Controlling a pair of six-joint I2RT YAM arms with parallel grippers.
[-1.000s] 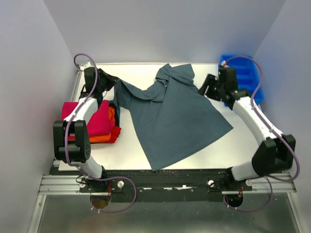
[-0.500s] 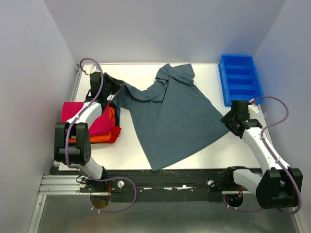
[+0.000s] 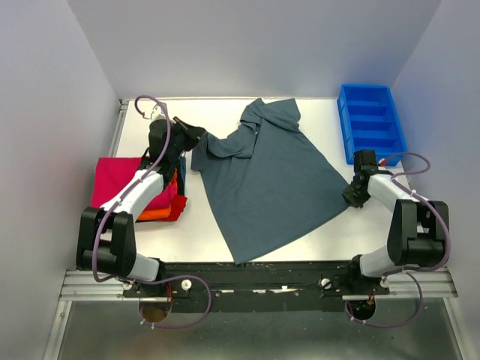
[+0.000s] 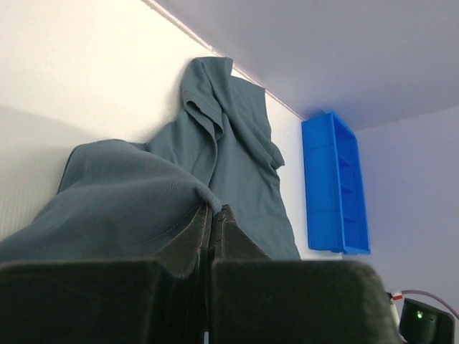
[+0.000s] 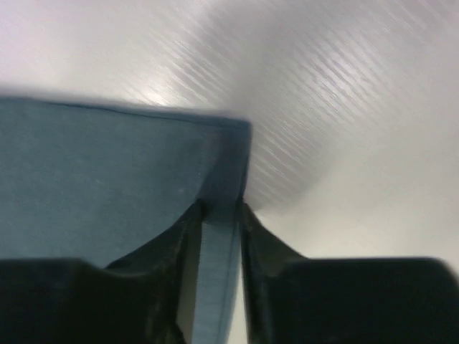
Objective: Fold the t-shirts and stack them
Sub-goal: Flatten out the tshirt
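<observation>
The slate grey-blue t-shirt (image 3: 270,187) lies spread across the middle of the table, collar toward the back. My left gripper (image 3: 193,135) is shut on its left sleeve edge, lifted a little; in the left wrist view (image 4: 213,209) the cloth (image 4: 222,143) is pinched between the pads. My right gripper (image 3: 351,196) is at the shirt's right corner. In the blurred right wrist view (image 5: 220,209) its jaws stand close together with the shirt's hem (image 5: 93,172) between them. The crimson-pink t-shirt (image 3: 124,180) lies folded on the orange t-shirt (image 3: 154,214) at the left.
A bright blue plastic tray (image 3: 371,124) with compartments stands at the back right; it also shows in the left wrist view (image 4: 333,186). Purple walls close in the table on the left, back and right.
My right arm swung from beside the blue tray toward me, down to the shirt's right corner. My left gripper carried the sleeve to the right, shortening the shirt's left side.
</observation>
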